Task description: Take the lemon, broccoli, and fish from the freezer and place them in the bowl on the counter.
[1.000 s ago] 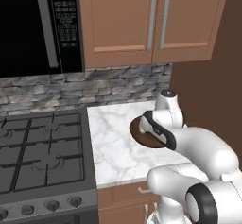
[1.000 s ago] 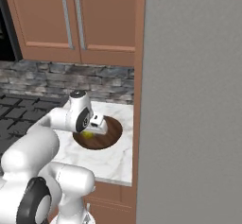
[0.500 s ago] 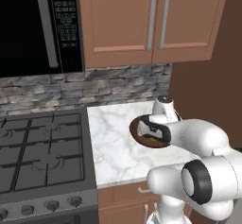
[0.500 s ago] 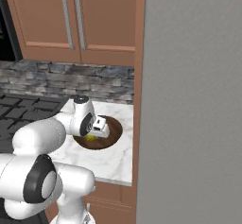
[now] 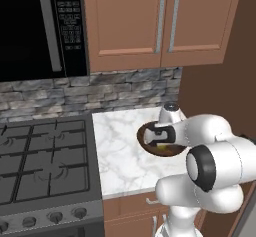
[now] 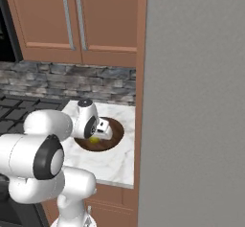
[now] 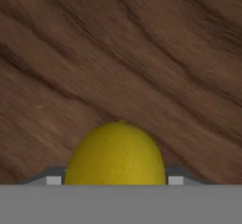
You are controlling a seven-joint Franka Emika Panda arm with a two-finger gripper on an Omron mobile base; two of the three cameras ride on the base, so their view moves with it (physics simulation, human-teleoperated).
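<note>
My two-finger pincer (image 6: 98,136) hangs low inside the round dark brown wooden bowl (image 6: 116,136), and the small bright yellow lemon (image 7: 116,154) sits right between my tips, jaws part-spread against its sides, the bowl floor directly beneath.

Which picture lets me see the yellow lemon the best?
The hand view: the lemon is big and close there, between the gripper's tips, with the brown wooden bowl behind it. In the right base view it is a tiny yellow spot in the bowl. In the left base view, barely a sliver.
</note>
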